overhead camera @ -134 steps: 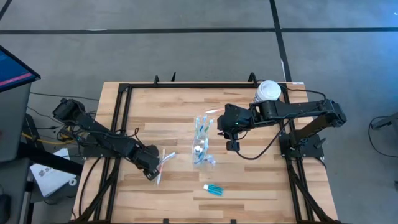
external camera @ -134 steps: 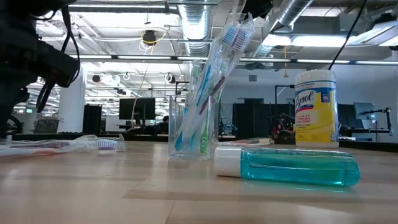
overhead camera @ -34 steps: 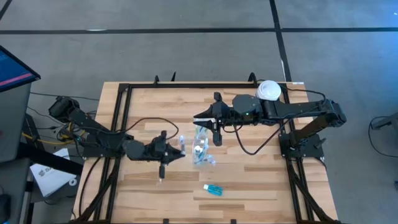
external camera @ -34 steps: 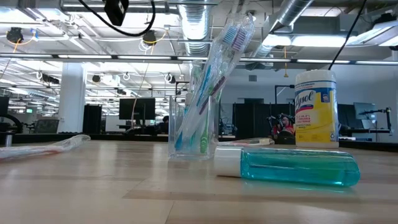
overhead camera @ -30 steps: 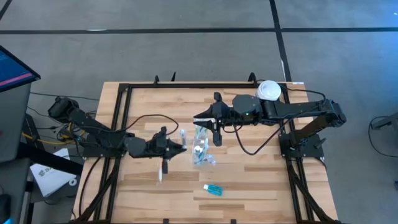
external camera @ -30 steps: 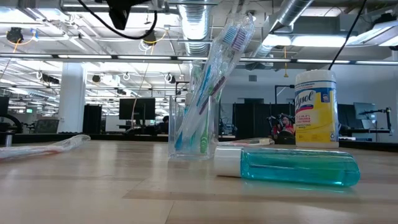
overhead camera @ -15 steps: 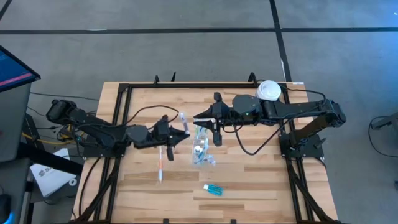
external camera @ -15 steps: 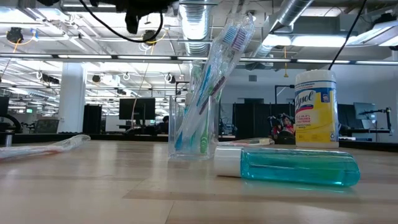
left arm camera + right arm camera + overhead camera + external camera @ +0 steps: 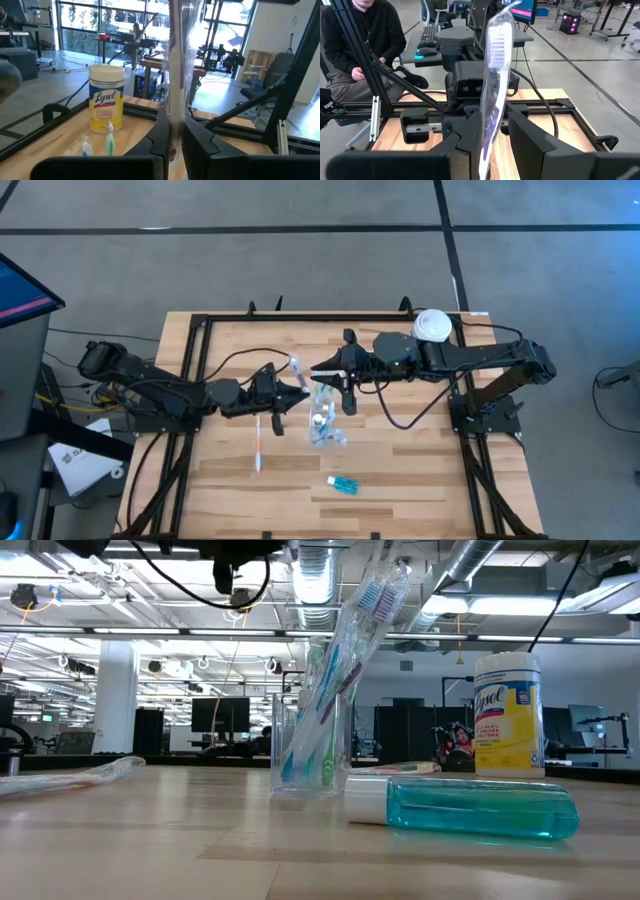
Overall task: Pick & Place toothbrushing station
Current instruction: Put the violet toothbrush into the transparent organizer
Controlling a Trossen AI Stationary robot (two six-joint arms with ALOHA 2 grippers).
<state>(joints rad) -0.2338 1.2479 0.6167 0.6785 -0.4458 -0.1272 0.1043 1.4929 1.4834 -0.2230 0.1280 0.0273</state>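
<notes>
A clear tumbler [image 9: 322,423] stands upright on the table's middle with several wrapped toothbrushes in it; it also shows in the low view [image 9: 305,745]. A blue white-capped tube [image 9: 343,484] lies near the front edge. One wrapped toothbrush [image 9: 258,446] lies flat on the table at the left. My left gripper [image 9: 297,393] is shut on a wrapped toothbrush [image 9: 176,60], just left of the tumbler. My right gripper [image 9: 322,372] is part open and empty, just beyond the tumbler, facing the left gripper. My left gripper pinches the wrapped toothbrush's handle [image 9: 173,117] between its two fingers, which lie level, pointing toward the table's right, across the brush. The brush stands about upright, lifted clear of the table. My right gripper holds nothing between its two parted fingers, which lie level, pointing toward the table's left.
A yellow container with a white lid [image 9: 432,326] stands at the far right corner, behind the right arm. A black frame [image 9: 200,330] runs along the table's far and side edges. A seated person [image 9: 365,40] is beyond the table's left side.
My left gripper has gone up and toward the table's far right with its wrapped toothbrush, closing on the tumbler and my right gripper. The brush stays upright in the hold. The toothbrush lying on the table at the left has stayed where it was.
</notes>
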